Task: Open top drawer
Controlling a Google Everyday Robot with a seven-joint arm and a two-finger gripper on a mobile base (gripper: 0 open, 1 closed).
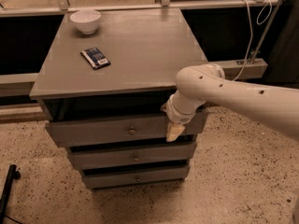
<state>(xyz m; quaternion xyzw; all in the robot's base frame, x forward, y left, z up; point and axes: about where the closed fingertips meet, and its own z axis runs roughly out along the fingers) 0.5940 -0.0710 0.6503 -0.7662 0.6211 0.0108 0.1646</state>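
Note:
The top drawer (93,132) is the widest grey front of the grey cabinet, with a small round metal knob (131,131) at its centre. It stands a little way out from the cabinet, with a dark gap between its upper edge and the cabinet top. My gripper (174,132) hangs from the white arm (219,90) over the right part of this drawer front, well to the right of the knob. Its cream tip lies against the front's face.
Two narrower grey drawers (135,157) sit below. On the cabinet top (140,45) are a white bowl (85,20) at the back left and a dark flat packet (95,58). A light grey railing runs behind. A dark pole (7,190) leans at the lower left on the speckled floor.

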